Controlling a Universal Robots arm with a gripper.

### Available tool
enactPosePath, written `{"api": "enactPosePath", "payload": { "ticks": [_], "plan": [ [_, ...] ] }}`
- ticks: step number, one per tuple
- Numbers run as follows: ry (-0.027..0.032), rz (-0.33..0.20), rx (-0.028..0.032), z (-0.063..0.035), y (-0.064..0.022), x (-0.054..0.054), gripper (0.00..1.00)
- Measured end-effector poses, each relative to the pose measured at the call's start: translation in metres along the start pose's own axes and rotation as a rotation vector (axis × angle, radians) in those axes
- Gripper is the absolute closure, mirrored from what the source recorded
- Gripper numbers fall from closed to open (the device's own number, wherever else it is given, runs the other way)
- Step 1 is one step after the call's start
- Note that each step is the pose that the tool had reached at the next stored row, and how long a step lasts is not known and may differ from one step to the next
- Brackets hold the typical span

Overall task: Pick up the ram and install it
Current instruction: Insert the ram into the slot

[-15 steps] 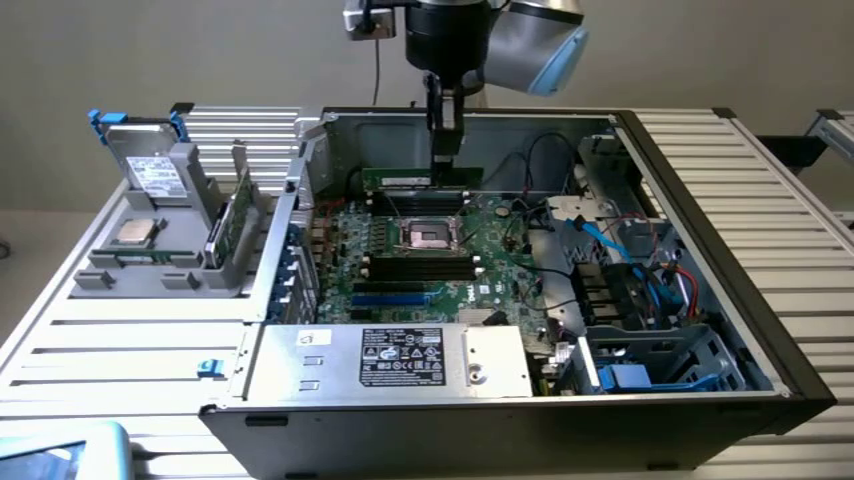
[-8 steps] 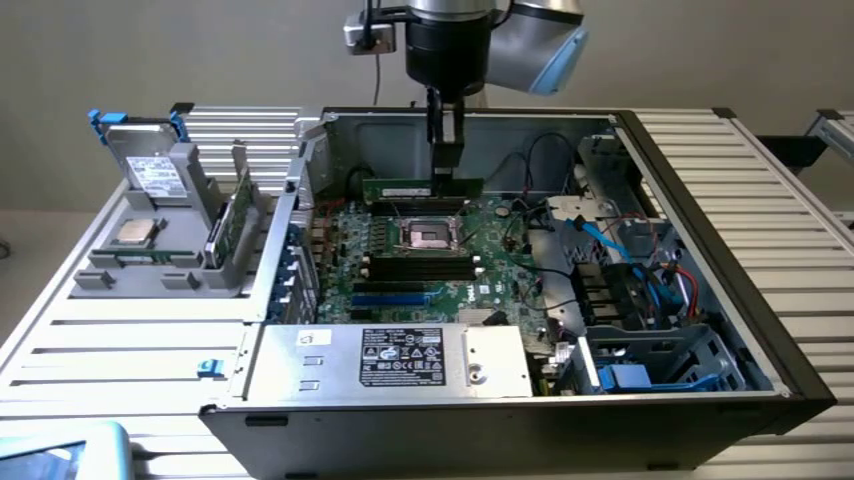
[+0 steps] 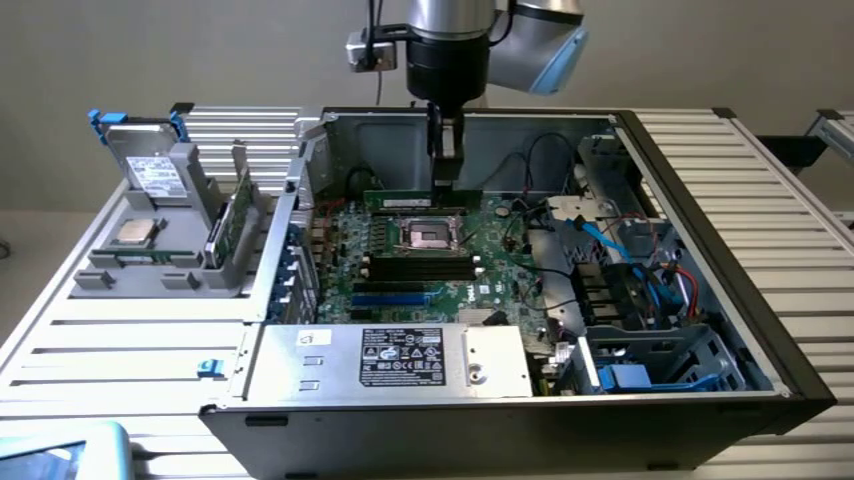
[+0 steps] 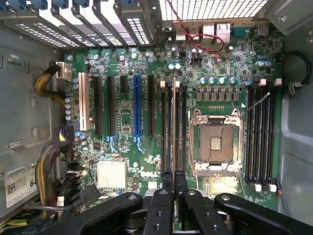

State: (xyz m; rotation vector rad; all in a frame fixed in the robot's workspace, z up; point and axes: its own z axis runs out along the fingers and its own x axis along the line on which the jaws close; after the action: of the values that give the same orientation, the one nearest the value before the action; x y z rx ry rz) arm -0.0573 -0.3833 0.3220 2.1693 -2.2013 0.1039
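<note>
The ram [image 3: 420, 199] is a long green stick held on edge in the air over the near memory slots of the motherboard [image 3: 387, 295], on the near side of the empty processor socket [image 3: 430, 235]. My gripper [image 3: 447, 183] reaches straight down into the open computer case and is shut on the ram's top edge near its middle. In the wrist view the ram [image 4: 173, 122] is a thin pale line seen edge-on, running away from my gripper [image 4: 173, 178] along the slots beside the socket [image 4: 215, 142]. It is not seated in the slot.
Outside the case on the exterior view's left, a grey holder [image 3: 147, 270] carries another green board [image 3: 238, 220], a square silver processor chip [image 3: 134, 232] and a grey drive with blue tabs [image 3: 150, 168]. The silver power supply [image 3: 387, 360] sits at the case front. Cables [image 3: 627, 270] crowd the right.
</note>
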Motion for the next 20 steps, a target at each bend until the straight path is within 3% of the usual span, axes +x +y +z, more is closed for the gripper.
{"api": "enactPosePath", "payload": {
  "ticks": [5, 20],
  "plan": [
    [0.0072, 0.001, -0.0001, 0.0066, -0.0005, 0.0, 0.87],
    [0.0109, 0.007, -0.0004, 0.0335, -0.0014, 0.001, 0.87]
  ]
}}
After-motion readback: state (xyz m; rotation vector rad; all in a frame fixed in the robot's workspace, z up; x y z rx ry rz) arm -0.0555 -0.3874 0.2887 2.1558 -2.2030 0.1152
